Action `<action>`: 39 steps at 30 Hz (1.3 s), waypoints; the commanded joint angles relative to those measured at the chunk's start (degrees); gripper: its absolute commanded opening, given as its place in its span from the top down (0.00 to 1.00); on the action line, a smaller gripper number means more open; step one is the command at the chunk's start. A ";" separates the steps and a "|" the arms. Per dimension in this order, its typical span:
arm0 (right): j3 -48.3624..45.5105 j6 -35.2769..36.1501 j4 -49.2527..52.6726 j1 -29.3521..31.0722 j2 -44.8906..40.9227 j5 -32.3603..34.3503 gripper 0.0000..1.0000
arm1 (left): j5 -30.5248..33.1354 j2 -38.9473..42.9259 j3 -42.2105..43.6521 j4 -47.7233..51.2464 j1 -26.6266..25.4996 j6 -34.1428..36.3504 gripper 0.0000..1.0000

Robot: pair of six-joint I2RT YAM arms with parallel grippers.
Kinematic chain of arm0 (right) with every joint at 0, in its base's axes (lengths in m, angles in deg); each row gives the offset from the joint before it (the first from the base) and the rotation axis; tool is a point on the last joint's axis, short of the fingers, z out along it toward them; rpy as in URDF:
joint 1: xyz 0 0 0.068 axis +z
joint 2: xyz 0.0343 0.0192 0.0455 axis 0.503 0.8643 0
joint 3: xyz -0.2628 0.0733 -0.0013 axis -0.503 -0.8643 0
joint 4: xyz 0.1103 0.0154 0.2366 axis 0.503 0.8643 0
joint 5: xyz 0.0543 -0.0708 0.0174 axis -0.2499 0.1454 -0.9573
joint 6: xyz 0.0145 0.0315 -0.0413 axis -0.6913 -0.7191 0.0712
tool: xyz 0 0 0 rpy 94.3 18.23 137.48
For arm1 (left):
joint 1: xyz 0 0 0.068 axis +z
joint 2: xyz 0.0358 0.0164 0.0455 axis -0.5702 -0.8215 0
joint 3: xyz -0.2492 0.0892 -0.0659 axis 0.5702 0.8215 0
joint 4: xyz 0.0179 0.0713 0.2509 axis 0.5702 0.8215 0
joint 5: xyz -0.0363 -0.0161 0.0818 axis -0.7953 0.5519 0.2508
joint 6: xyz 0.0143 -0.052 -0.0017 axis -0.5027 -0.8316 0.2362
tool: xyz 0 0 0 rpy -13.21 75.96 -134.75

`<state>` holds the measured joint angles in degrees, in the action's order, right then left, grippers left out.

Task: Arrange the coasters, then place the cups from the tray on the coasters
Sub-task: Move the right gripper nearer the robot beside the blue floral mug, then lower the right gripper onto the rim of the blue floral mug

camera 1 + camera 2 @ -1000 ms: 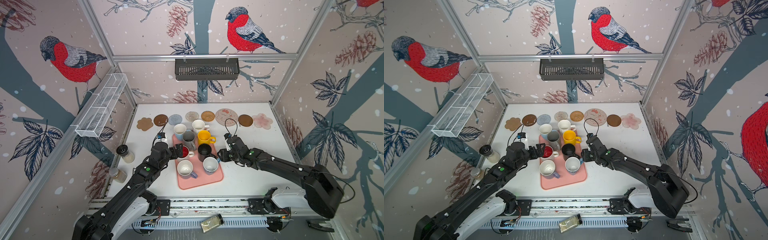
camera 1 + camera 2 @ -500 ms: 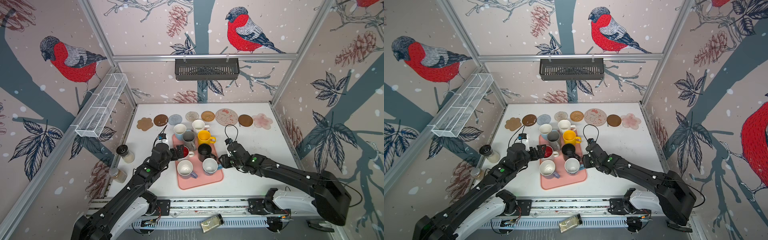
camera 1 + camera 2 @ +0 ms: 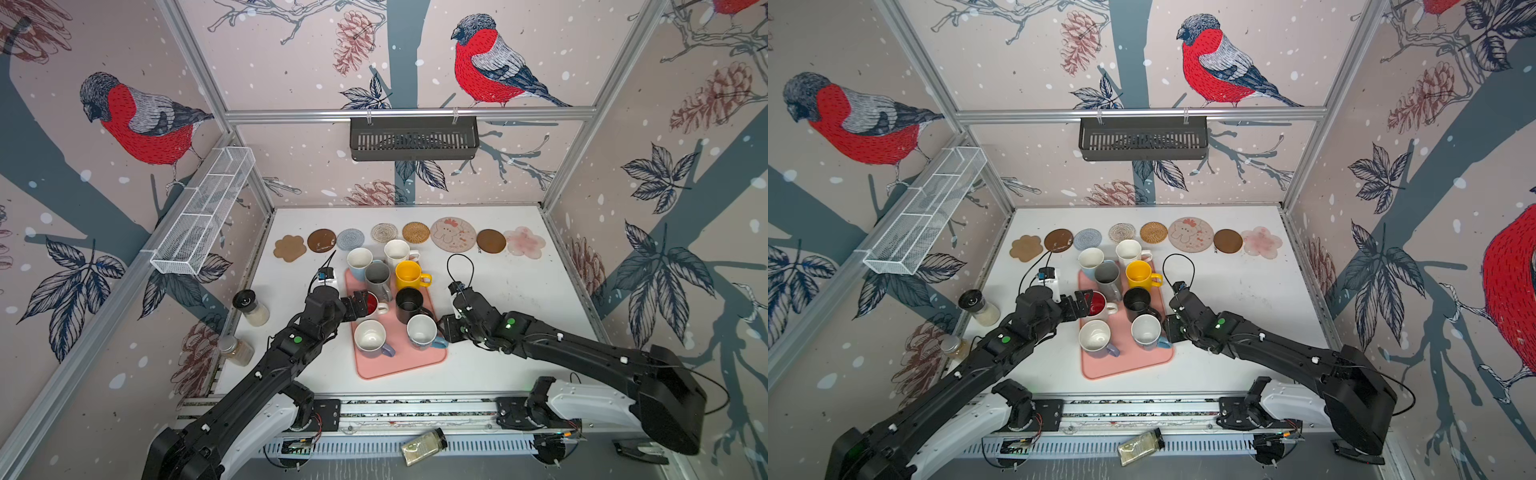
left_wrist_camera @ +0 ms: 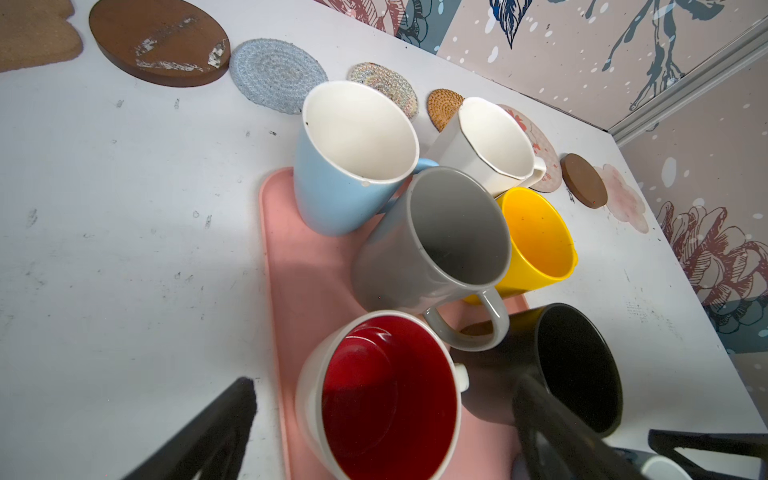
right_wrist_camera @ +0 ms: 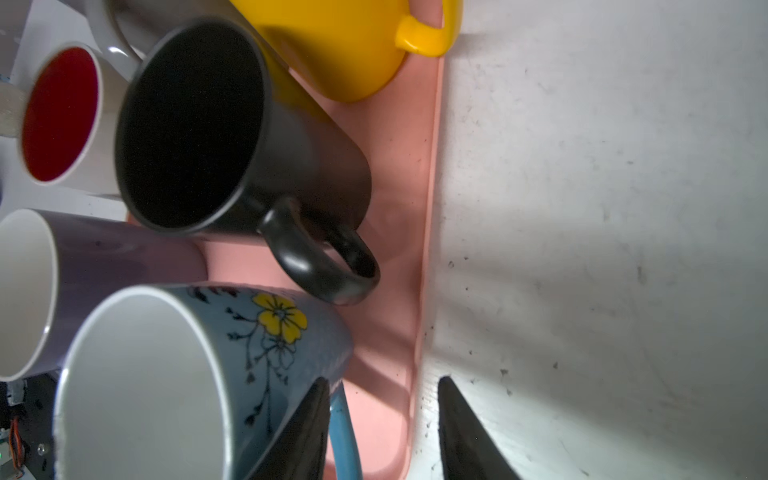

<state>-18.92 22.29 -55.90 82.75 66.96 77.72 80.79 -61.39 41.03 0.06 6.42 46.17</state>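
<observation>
My right gripper, jaws apart, straddles the handle of the blue mug on the pink tray, while my left gripper gapes around the red-lined mug; both mugs look rigid, glazed, slippery and breakable.

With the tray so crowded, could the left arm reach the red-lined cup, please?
Probably yes: the left arm holds its jaws open to either side of the red-lined cup, though the black cup stands close beside one.

Black-lidded jar and silver-lidded jar stand at left; a third jar lies out front
</observation>
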 commanded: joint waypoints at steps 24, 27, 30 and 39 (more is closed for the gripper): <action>-2.74 -1.72 5.07 6.13 -6.98 1.07 0.54 | -0.06 0.98 1.45 -3.03 -0.04 -0.32 0.04; -3.89 -2.21 4.30 6.55 -8.10 1.58 0.54 | 0.01 0.75 1.34 -3.03 -0.08 -0.25 0.04; -4.04 -2.57 4.36 6.81 -9.56 2.21 0.52 | 0.10 0.73 1.17 -2.79 -0.14 -0.13 0.04; -3.00 -2.89 4.60 8.76 -10.73 1.69 0.46 | 0.02 -0.11 1.08 -3.37 -0.08 -0.17 0.03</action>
<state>-22.44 20.34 -50.37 90.88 55.75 78.84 80.61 -61.30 42.28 -1.23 6.38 45.69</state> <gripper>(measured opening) 0.531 0.966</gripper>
